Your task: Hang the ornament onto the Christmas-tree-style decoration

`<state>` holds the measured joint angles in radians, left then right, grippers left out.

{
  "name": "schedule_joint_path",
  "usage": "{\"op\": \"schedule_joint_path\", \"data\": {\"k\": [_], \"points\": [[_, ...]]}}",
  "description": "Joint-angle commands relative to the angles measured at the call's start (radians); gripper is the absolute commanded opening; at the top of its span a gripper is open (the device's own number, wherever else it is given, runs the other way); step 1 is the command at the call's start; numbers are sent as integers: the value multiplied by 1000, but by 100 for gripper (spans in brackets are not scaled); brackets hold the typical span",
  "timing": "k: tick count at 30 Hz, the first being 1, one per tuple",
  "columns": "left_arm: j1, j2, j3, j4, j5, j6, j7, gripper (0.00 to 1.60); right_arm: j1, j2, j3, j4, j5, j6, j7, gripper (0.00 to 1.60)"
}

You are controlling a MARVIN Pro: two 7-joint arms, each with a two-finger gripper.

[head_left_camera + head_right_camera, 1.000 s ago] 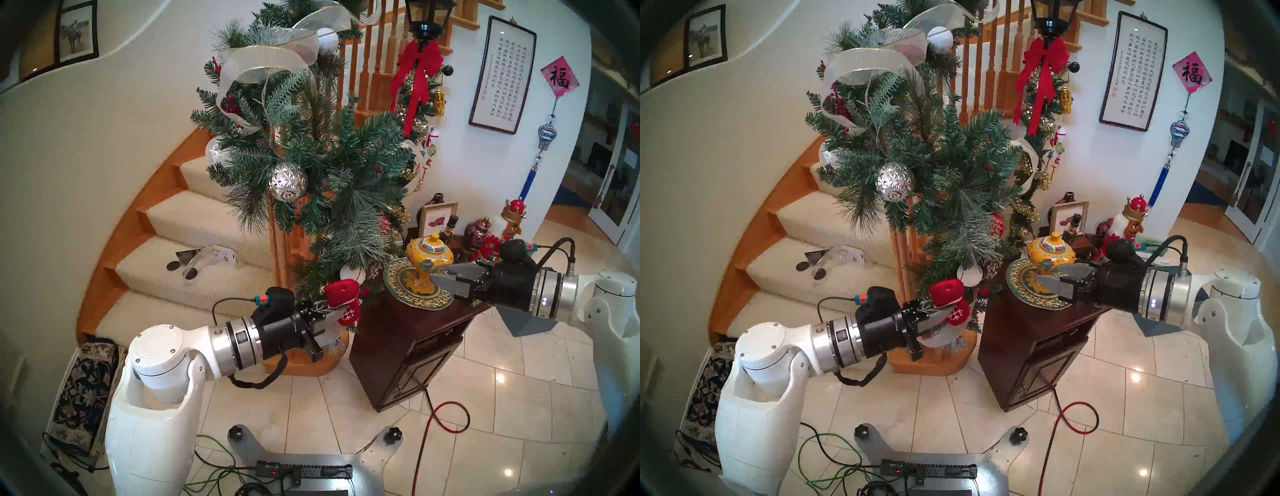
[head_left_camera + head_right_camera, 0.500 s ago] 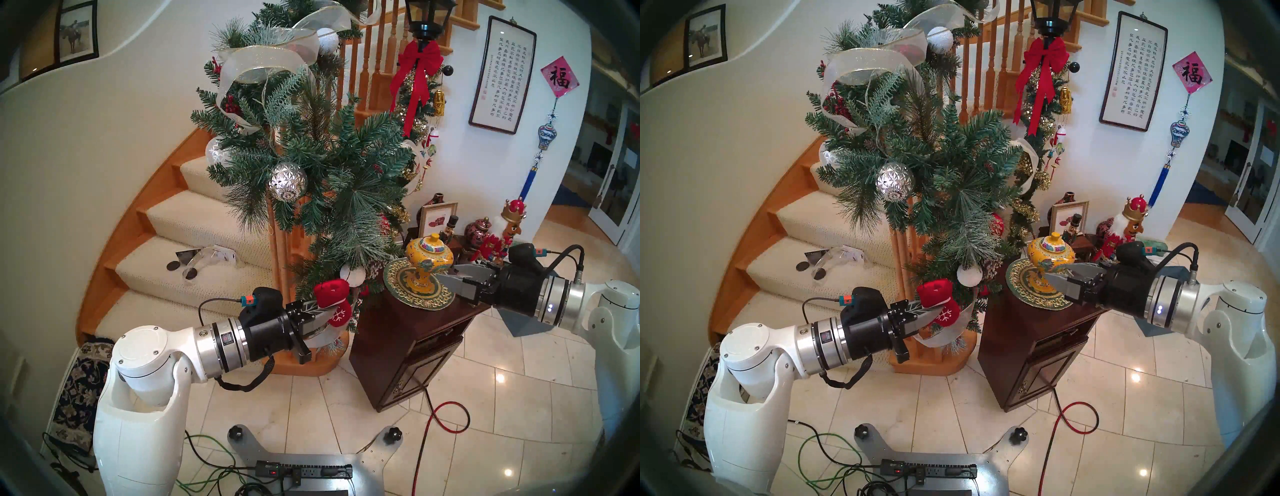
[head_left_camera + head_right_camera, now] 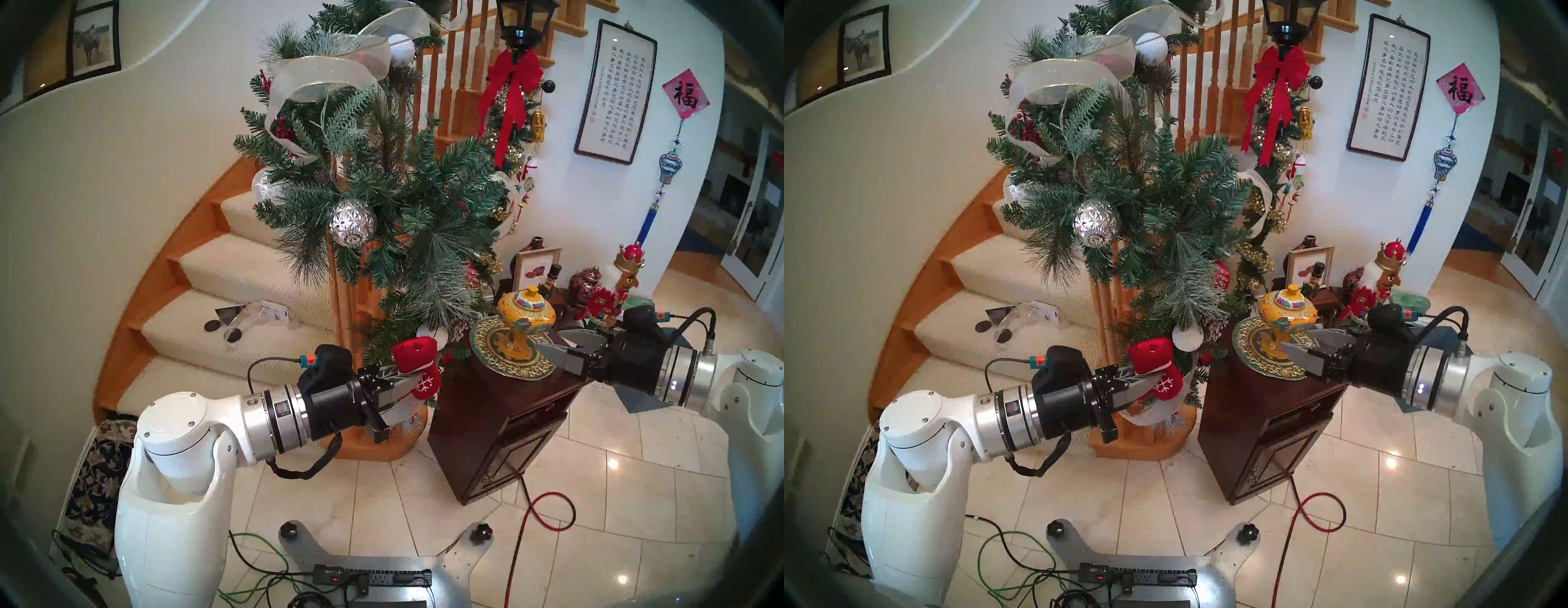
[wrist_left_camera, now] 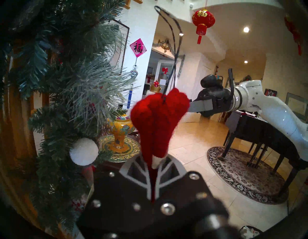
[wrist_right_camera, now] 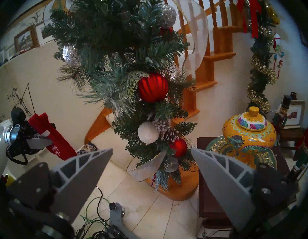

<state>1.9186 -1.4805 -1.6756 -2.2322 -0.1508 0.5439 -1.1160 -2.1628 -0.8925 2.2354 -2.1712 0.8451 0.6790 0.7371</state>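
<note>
The ornament (image 3: 418, 363), a red plush mitten with a white snowflake, is pinched at its white cuff by my left gripper (image 3: 405, 384), which is shut on it. In the left wrist view the ornament (image 4: 158, 120) stands up from the gripper (image 4: 153, 168), its black hanging loop (image 4: 173, 41) sticking up free. It hovers just in front of the lowest branches of the Christmas-tree-style decoration (image 3: 382, 191), a frosted green garland on the stair post. My right gripper (image 3: 547, 344) is open and empty in front of the cabinet; its fingers (image 5: 86, 168) frame the garland's tail (image 5: 150, 116).
A yellow lidded jar (image 3: 526, 316) on a green-gold plate (image 3: 488, 356) sits on a dark wood cabinet (image 3: 500, 424) just beyond the right gripper, with nutcracker figures (image 3: 623, 280) behind. A white glitter ball (image 4: 84, 151) hangs beside the mitten. A red cable (image 3: 547, 513) lies on the tiles.
The left arm drew back to the left with the mitten, then came back right and slightly up. The right arm pulled back to the right a little.
</note>
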Motion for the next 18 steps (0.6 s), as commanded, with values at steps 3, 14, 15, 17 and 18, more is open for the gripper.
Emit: {"op": "schedule_joint_path", "data": {"k": [3,14,15,17,18], "points": [[-53,-19,18,-80,-8,105,24,0,9,1,8,-5,2,-1,5,160],[-82,-51,7,-137,-31,222,65,0,11,-2,8,-5,-1,1,8,160],[-85,-53,4,-137,-33,229,68,0,12,-2,8,-5,-2,1,8,160],[-96,-55,-4,-136,-39,241,70,0,12,-2,8,-5,-2,2,9,160],[-100,-52,-6,-135,-39,237,70,0,12,-2,8,-5,-2,2,9,160]]}}
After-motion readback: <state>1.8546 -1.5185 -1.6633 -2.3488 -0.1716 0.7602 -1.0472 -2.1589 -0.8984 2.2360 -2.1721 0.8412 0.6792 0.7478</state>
